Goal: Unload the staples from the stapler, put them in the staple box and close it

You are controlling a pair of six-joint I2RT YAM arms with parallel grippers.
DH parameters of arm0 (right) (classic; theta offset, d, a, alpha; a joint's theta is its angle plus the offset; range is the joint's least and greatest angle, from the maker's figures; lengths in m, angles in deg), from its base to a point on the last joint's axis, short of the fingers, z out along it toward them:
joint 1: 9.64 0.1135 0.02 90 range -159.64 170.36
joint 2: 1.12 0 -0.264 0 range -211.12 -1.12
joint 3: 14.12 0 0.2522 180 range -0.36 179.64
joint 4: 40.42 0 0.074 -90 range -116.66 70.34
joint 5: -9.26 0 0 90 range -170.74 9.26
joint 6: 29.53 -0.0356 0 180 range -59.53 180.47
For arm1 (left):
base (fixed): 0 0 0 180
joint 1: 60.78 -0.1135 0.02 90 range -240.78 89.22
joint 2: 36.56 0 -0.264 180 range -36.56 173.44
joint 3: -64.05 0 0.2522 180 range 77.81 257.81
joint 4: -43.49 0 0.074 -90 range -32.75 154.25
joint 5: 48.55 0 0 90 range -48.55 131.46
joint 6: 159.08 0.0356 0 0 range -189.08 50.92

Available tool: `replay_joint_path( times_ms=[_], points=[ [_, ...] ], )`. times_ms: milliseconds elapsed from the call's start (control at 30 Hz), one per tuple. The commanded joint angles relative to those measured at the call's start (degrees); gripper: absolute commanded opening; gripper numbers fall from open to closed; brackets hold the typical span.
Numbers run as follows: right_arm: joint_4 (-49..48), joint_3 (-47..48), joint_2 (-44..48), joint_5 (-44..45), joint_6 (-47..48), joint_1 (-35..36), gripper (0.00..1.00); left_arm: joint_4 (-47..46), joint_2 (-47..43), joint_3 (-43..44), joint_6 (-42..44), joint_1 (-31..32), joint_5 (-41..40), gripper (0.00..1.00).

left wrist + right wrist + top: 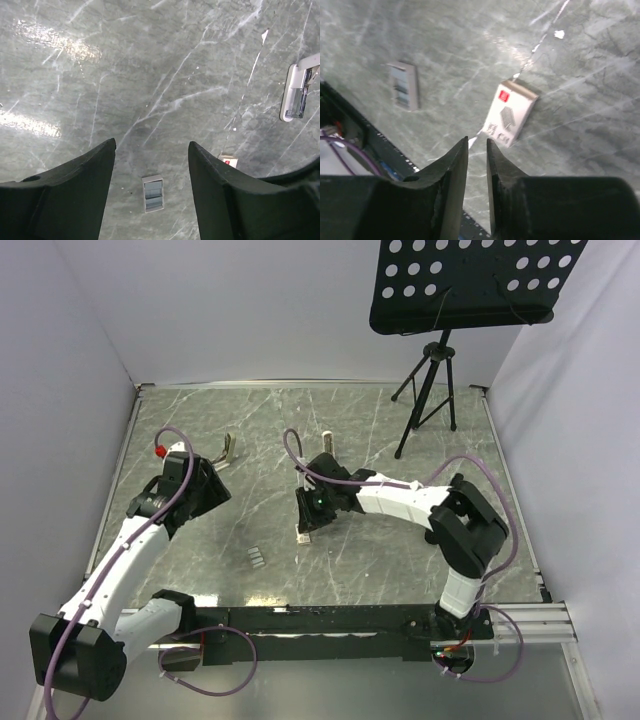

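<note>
From above I see the green marbled table point(370, 560) with both arms reaching in from the near edge. My left gripper point(218, 485) hangs over the left part, just on the near side of a small tan tilted piece point(230, 448) that I cannot identify. The right arm stretches across to the middle, and my right gripper point(305, 518) points down just above a small pale box point(302, 536). A small grey block point(257, 557) lies near that box, to its left. The slim white stapler point(327, 440) sits beyond the right wrist. A black music stand point(460, 312) stands at the far right. My left gripper's jaws stand part open, my right gripper's nearly closed.
</note>
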Motion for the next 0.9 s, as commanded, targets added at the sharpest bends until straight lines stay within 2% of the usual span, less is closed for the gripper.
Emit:
replay_joint_path(
  times_ms=[0, 867],
  points=[
    [-1.5, 2.1, -2.6, -0.3, 1.1, -1.8, 0.26, -1.4, -0.8, 0.5, 3.1, -0.7, -0.3, 0.65],
    [-2.6, 4.6, -7.8, -2.7, -0.9, -1.8, 0.22, -2.3, -1.1, -0.4, 3.8, -0.7, 0.8, 0.65]
  ],
)
